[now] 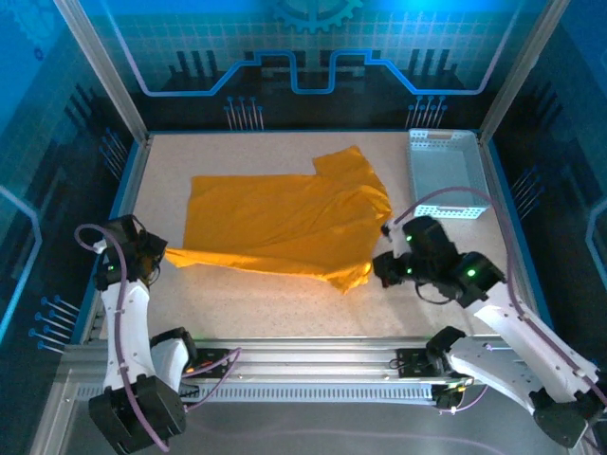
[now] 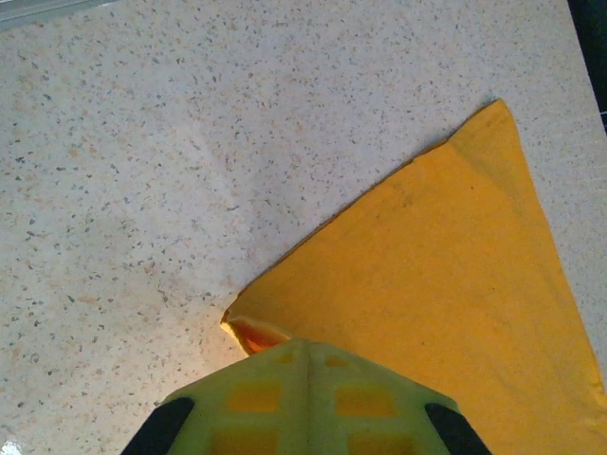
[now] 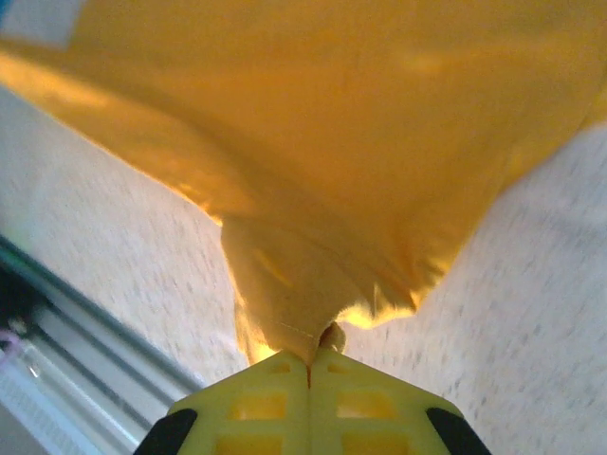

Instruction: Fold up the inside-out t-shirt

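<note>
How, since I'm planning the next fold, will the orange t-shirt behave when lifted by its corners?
Probably floppy: the t-shirt bunches and drapes at the right gripper. Likely thin and light: its corner lies flat at the left gripper.

Pale speckled tabletop (image 1: 285,308), blue edge trim. Back wall (image 1: 303,47) at 12 o'clock: blue-lit grid panel, circuit-line graphic, gear emblem. Aluminium posts (image 1: 100,66) at 11 and 1. Slotted rail (image 1: 313,358) at 6. Perforated basket (image 1: 414,171) at 2.

- We see a pale perforated basket (image 1: 446,136) at the upper right of the frame.
- We see a speckled tabletop (image 1: 285,303) across the middle.
- We see a metal rail (image 1: 313,358) along the bottom.
</note>
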Action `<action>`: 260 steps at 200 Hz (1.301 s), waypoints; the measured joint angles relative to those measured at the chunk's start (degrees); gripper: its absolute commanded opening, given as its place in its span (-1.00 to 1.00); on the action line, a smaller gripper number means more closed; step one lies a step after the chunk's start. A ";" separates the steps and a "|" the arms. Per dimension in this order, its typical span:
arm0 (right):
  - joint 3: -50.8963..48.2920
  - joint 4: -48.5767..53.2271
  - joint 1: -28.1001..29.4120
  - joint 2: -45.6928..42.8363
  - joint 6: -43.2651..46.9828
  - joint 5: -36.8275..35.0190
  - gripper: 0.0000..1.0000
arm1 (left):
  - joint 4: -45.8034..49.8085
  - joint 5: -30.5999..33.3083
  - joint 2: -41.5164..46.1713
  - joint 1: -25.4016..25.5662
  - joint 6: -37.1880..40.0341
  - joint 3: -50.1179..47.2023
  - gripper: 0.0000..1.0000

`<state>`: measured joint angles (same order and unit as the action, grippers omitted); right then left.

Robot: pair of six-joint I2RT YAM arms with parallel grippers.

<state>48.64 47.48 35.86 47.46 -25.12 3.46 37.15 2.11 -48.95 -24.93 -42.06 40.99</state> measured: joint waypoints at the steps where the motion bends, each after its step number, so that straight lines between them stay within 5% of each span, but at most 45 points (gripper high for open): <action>1: -0.28 0.00 0.20 0.00 -0.07 0.00 -1.00 | -0.02 -0.02 -0.11 -0.04 0.00 0.00 -0.96; 29: -7.32 0.44 7.28 0.00 -3.45 -1.36 -0.89 | 0.39 -0.02 -3.87 -1.22 0.02 1.29 -0.60; 53: -9.70 -0.13 10.51 0.63 -5.99 -2.84 0.00 | 1.09 -0.11 -6.80 -1.79 0.57 5.64 0.06; 74: -9.79 -0.72 12.09 1.68 -6.19 -4.11 0.34 | 1.81 -0.94 -7.50 -1.92 0.87 10.58 0.21; 104: -6.45 1.38 10.71 1.22 -5.99 -9.05 0.40 | 3.69 -2.38 -7.37 0.66 3.08 17.55 0.33; 119: -3.98 1.25 5.25 1.27 -5.97 -9.33 0.39 | 5.05 -1.05 -7.48 10.60 4.24 20.92 0.35; 144: -2.95 -0.50 -5.77 4.07 -6.23 -7.52 0.39 | 5.88 1.40 -10.49 35.93 5.14 24.44 0.37; 162: -2.97 -1.97 -11.28 7.39 -6.84 -6.45 0.38 | 6.82 5.09 -17.07 54.27 4.90 26.01 0.39; 184: -3.23 -4.85 -17.38 8.15 -7.58 -4.31 0.37 | 7.37 9.62 -27.91 70.95 4.28 27.82 0.42; 221: -3.87 -7.93 -25.97 7.26 -7.82 -1.81 0.38 | 6.69 12.02 -43.21 87.06 2.69 29.03 0.43; 260: -5.20 -9.07 -32.17 5.29 -6.82 1.60 0.39 | 4.13 11.21 -55.28 92.11 1.44 33.51 0.39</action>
<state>43.44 38.41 3.68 52.75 -31.94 5.06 41.28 13.32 -104.22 67.18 -40.62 74.50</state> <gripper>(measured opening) 0.694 0.716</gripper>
